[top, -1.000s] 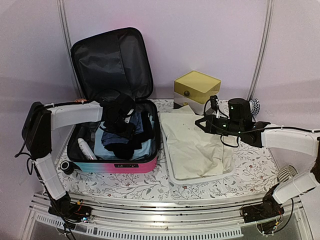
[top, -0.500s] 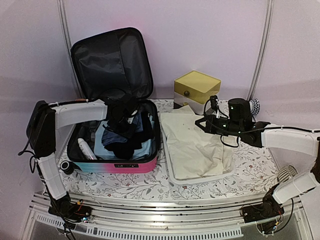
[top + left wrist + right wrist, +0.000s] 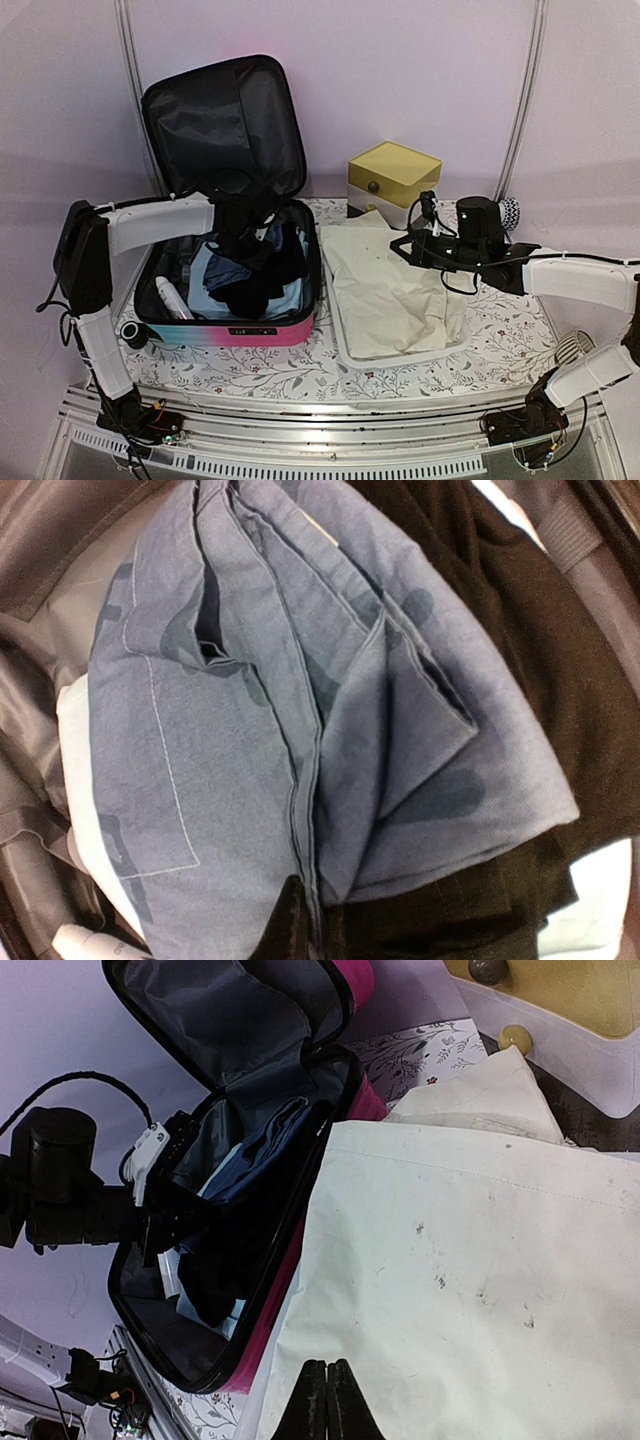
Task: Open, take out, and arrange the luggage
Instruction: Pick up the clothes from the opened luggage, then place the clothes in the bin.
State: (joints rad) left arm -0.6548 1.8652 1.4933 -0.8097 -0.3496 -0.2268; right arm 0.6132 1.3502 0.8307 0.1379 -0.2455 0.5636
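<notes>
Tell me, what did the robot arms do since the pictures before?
The left gripper slid a little toward the back of the open luggage and pinched shut on the blue-grey cloth. The right gripper stayed shut over the cream cloth. The luggage and the yellow-topped box did not move.

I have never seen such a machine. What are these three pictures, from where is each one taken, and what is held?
Two robot arms stand at a table's near edge. One picture looks down from above; the other two come from a camera on each wrist. The luggage lies open with clothes inside. The left gripper is shut inside it, apparently pinching a fold of the blue-grey garment. The right gripper is shut and holds nothing, above a cream cloth in a white basket. A yellow-topped box stands behind.
</notes>
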